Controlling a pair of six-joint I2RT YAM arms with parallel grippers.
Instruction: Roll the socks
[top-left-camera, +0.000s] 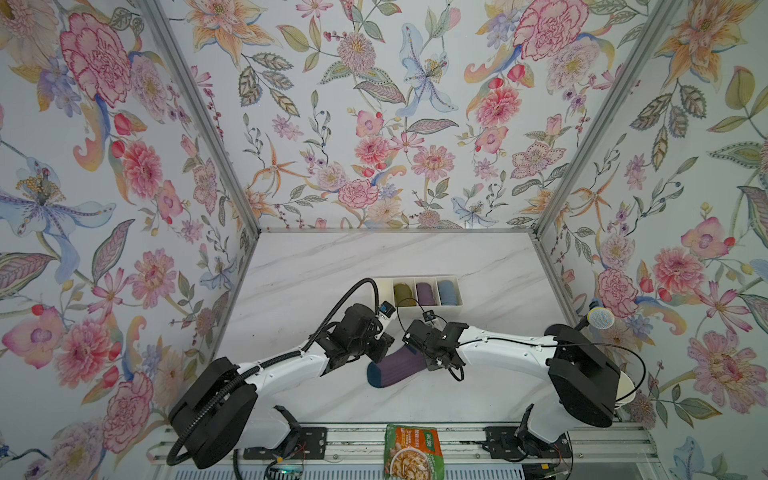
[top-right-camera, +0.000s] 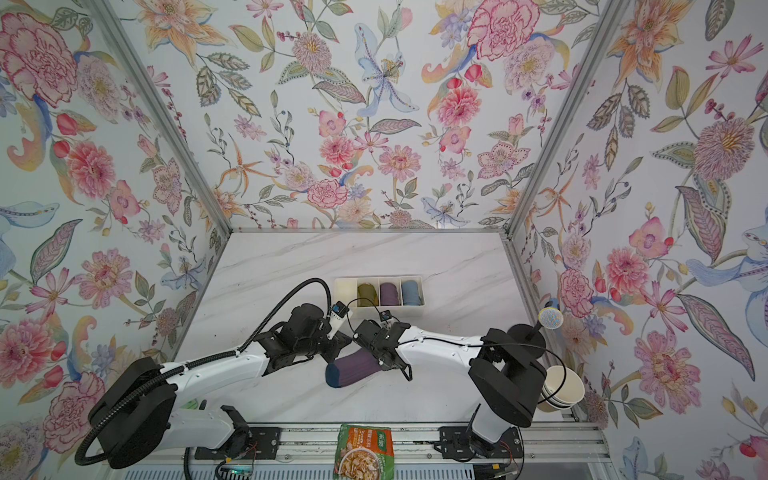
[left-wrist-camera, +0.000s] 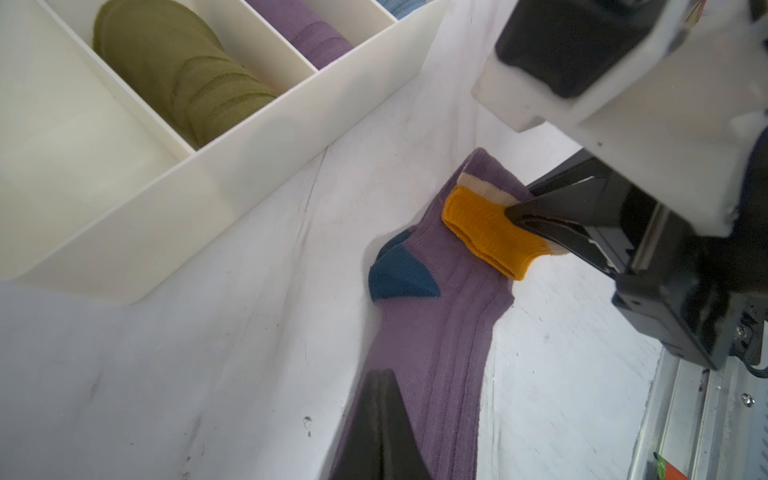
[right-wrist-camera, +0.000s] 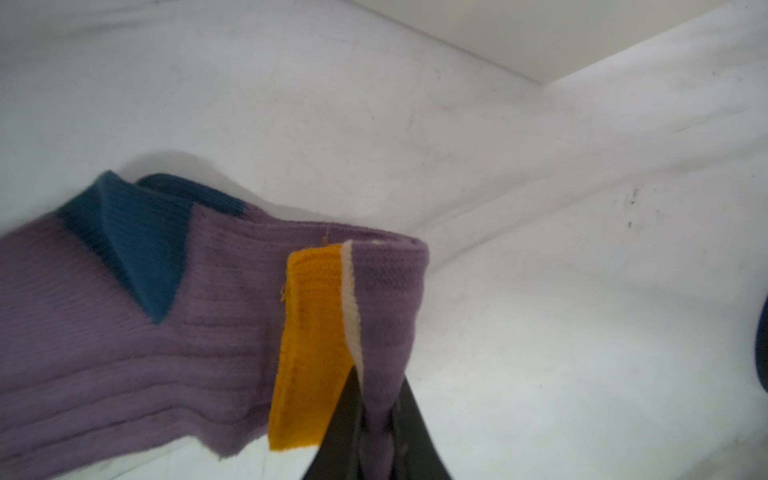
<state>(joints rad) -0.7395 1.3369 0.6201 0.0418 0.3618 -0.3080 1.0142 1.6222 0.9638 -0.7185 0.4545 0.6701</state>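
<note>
Found right end effector (left-wrist-camera: 517, 212) nearly closed, pinching the socks (left-wrist-camera: 432, 332) at the folded-back leg end, right beside the mustard cuff (left-wrist-camera: 486, 237). Confirmed in right wrist view: purple fabric squeezed between both fingers (right-wrist-camera: 419, 444), with the cuff flat alongside.

Found left end effector (left-wrist-camera: 376, 390) fully closed, tip held above the foot part of the socks. Cannot tell about any fabric caught in it; possibly only hovering.

Traced the socks along the desk (left-wrist-camera: 187, 353) from left end effector across to right end effector. Placed navy heel (left-wrist-camera: 399, 274) between the two, nearer the right one. Spotted navy toe (top-left-camera: 375, 376) in a top view, poking out just past left end effector, on the side toward the arm bases.

Logged cream organizer tray (left-wrist-camera: 291, 124) beyond both end effectors, apart from the socks. Noted olive bundle (left-wrist-camera: 178, 70) and a purple roll (left-wrist-camera: 307, 29) in neighbouring compartments.
</note>
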